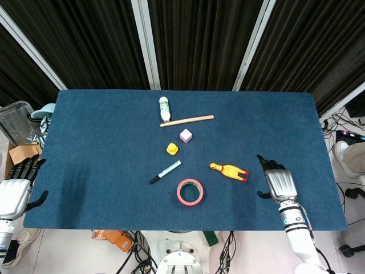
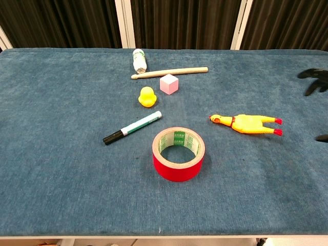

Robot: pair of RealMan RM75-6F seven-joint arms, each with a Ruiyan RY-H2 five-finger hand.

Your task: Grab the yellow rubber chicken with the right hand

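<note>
The yellow rubber chicken [image 1: 228,170] lies flat on the blue table, head to the left and red feet to the right; the chest view shows the chicken [image 2: 247,123] at mid right. My right hand [image 1: 278,184] hovers over the table just right of the chicken's feet, fingers spread and holding nothing. In the chest view only the dark fingertips [image 2: 313,81] of that hand show at the right edge. My left hand [image 1: 16,191] hangs open beyond the table's left front corner, far from the chicken.
A red tape roll [image 1: 190,192] stands just left of the chicken, near the front. Further left and back lie a marker [image 1: 165,171], a small yellow duck [image 1: 171,148], a pink cube [image 1: 186,135], a wooden stick [image 1: 187,120] and a white bottle [image 1: 165,108].
</note>
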